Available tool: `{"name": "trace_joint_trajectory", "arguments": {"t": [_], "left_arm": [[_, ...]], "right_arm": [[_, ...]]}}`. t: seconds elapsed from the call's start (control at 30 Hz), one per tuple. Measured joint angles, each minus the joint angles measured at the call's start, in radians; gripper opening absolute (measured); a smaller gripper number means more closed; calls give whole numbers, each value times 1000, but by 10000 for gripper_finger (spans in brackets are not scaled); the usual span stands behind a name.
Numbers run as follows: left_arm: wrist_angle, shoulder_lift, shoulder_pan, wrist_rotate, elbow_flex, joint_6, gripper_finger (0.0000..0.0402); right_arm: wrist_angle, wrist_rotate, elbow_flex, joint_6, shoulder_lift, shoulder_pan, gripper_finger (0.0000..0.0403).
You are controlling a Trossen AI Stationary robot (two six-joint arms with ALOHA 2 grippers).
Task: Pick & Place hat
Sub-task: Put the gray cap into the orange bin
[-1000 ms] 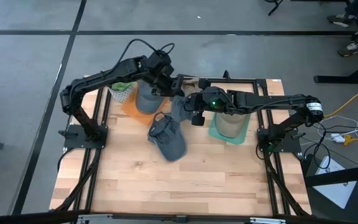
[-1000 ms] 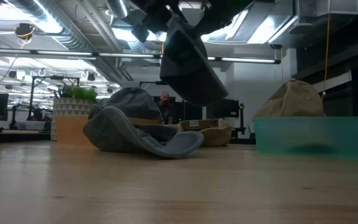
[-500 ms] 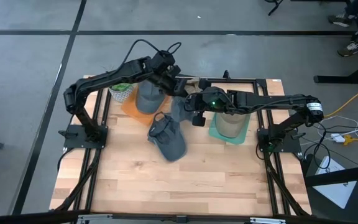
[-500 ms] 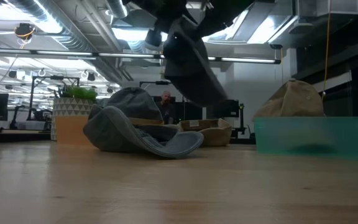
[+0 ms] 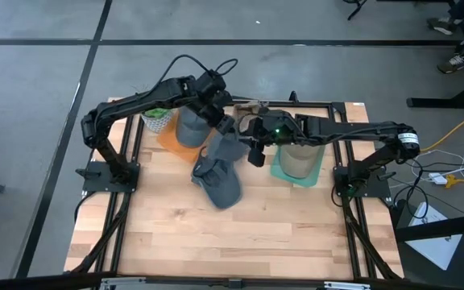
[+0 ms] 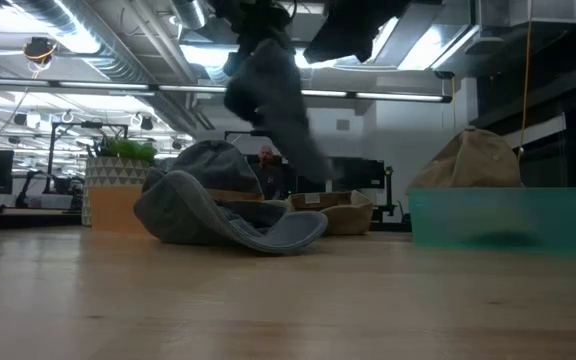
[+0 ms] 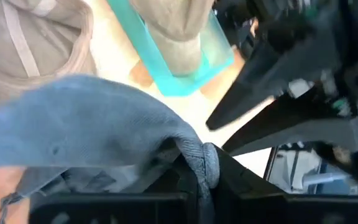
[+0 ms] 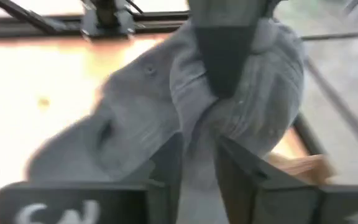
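Note:
A grey-blue hat [image 5: 222,147] hangs in the air over the table's middle, seen too in the low view [image 6: 273,95]. My left gripper [image 5: 225,122] is shut on its upper edge. My right gripper [image 5: 254,149] stands just right of it, open. In the right wrist view a bunch of the hat's cloth [image 8: 142,124] lies between its spread fingers [image 8: 197,155]. A second grey hat [image 5: 217,181] lies crumpled on the table below, its brim [image 6: 288,232] resting on the wood. My left gripper pinches a rolled edge of the hat [image 7: 205,163] between its two fingers. It comes from the table's far left, slanting down. The hat hangs slack below the fingers, clear of the table and of the hat beneath. My right gripper may touch the cloth; I cannot tell.
An orange tray [image 5: 167,138] at the far left holds a grey hat [image 5: 190,125], beside a plant pot [image 5: 157,119]. A teal tray [image 5: 316,171] on the right holds a tan hat [image 5: 296,157]. Another tan hat [image 5: 248,105] lies at the far edge. The table's near half is bare wood.
My left gripper has closed and taken hold of the hanging hat's edge. My right gripper has let the hat go. The hat, slanted toward the right before, has swung down and left and now hangs steeply from the left gripper.

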Motion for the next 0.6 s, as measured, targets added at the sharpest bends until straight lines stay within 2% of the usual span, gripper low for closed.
{"name": "trace_joint_trajectory", "arguments": {"t": [0.17,0.3,0.43,0.6], "left_arm": [[-30,-33,-9,7,0,53,17],[-33,-85,-20,6,0,169,23],[-72,-159,-30,1,0,371,10],[-207,-265,-35,-55,0,561,16]], "right_arm": [[-6,-92,0,96,-28,-21,167],[-20,-92,0,131,-56,-25,203],[-34,-84,0,130,-89,-25,220],[-82,-83,0,126,-109,-37,219]]}}
